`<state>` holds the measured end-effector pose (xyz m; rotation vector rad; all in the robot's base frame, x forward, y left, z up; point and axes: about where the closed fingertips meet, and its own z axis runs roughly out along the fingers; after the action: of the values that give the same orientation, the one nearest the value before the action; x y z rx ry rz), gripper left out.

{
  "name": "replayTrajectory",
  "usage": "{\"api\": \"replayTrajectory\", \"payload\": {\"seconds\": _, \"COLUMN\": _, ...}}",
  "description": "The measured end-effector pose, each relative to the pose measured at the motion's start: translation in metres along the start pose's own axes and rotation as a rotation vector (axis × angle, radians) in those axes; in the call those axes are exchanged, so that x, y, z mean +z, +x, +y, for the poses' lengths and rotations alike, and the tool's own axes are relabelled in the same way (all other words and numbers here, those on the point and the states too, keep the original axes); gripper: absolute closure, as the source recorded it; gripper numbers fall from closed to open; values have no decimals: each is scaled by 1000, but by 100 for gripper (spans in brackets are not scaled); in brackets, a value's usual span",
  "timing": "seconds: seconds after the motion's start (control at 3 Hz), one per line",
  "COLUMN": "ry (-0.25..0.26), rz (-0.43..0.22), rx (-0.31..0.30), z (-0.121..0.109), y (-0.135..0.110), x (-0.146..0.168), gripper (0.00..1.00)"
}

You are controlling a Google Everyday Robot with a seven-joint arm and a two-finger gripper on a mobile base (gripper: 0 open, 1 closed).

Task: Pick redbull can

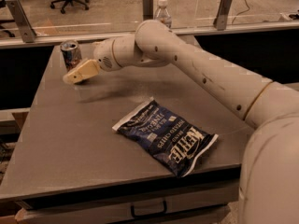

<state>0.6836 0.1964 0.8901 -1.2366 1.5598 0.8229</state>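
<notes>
**Little in the way near the gripper**

The gripper [77, 74] hangs just before the redbull can [70, 52] — nothing stands between them. Bare table [60, 139] lies below it. The chip bag [166, 136] lies well apart to its right, and the bottle [162, 10] stands far beyond.

Matt end effector [71, 78] beside metal can [71, 53]

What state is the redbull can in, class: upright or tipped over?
Upright. The redbull can stands vertical at the far left of the table, silver top facing up; the gripper is in front of its lower part.
</notes>
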Motion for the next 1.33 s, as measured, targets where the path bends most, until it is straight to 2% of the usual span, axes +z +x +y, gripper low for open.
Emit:
{"api": "replayTrajectory", "payload": {"seconds": 0.33, "ry": -7, "rz": -35, "rx": 90, "z": -6, "y": 8, "x": 18, "gripper": 18}}
{"api": "replayTrajectory", "payload": {"seconds": 0.67, "ry": -23, "rz": -69, "rx": 140, "z": -2, "y": 7, "x": 23, "gripper": 41}}
{"api": "replayTrajectory", "payload": {"seconds": 1.0, "ry": -53, "rz": -120, "rx": 159, "z": 11, "y": -6, "x": 13, "gripper": 64}}
{"api": "replayTrajectory", "payload": {"seconds": 1.33, "ry": -97, "rz": -181, "rx": 137, "z": 32, "y": -24, "x": -22, "gripper": 88}}
